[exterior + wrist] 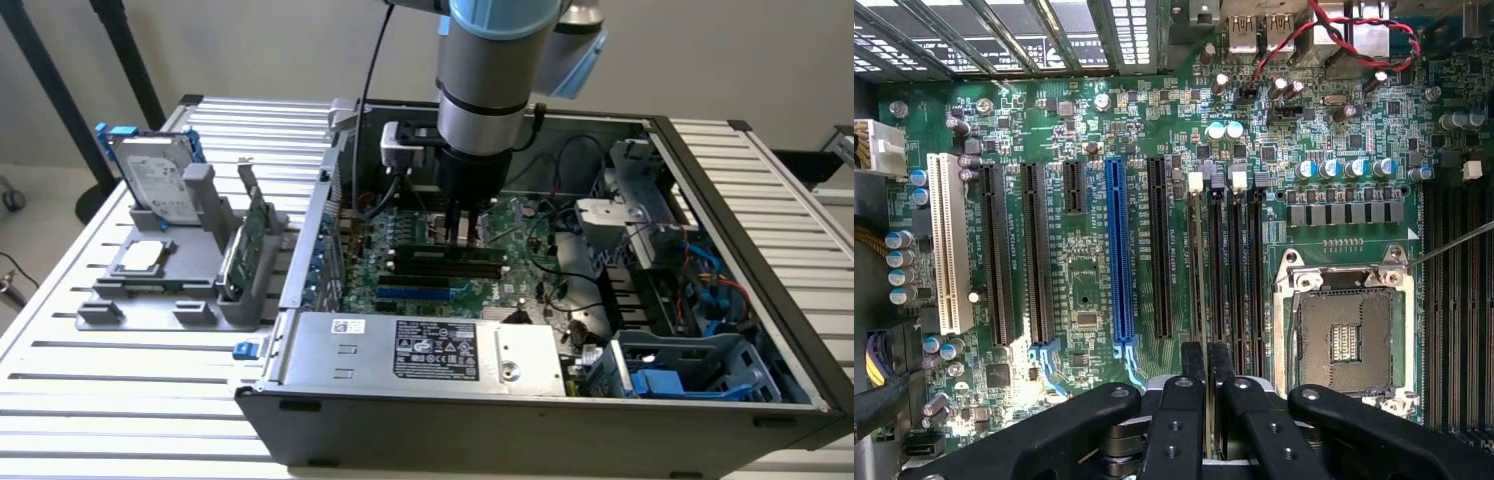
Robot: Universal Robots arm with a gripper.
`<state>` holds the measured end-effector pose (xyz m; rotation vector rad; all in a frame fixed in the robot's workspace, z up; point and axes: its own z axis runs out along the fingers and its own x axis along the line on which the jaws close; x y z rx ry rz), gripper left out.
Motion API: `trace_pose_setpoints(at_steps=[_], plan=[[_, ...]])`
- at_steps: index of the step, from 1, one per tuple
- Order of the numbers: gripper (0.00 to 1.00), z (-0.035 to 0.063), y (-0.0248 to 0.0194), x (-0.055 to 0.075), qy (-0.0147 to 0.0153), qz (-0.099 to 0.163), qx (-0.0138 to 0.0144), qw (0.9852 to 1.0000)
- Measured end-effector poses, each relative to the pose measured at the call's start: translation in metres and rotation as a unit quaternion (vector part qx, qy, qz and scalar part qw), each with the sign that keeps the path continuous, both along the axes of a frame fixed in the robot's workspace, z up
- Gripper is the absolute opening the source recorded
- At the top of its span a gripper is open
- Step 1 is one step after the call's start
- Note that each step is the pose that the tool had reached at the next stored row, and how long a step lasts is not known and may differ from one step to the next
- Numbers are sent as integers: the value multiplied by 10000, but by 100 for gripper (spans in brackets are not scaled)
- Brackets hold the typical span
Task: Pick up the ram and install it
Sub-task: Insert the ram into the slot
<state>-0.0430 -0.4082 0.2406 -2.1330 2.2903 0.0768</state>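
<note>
The jaws of the gripper (1208, 375) are nearly together, clamped on the thin edge of the ram (1209, 275), which stands on edge over a black memory slot (1237, 270) on the motherboard (1084, 300). In the exterior view the gripper (463, 222) reaches straight down into the open computer case (747, 330), with the ram (447, 256) at the slots below it. The empty processor socket (1344, 335) lies just beside the slots. The case walls and the power supply (427, 348) hem in the arm. On the desk (120, 360), a gray holder (174, 290) carries a hard drive (158, 180) and a green card (243, 255).
</note>
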Motion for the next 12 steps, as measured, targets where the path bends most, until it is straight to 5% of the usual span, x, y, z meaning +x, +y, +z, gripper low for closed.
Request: trace_pose_setpoints(at_steps=[7,12], plan=[[14,-12,3,0,11,0,-27,10000],[14,-23,8,1,90,0,-64,9999]])
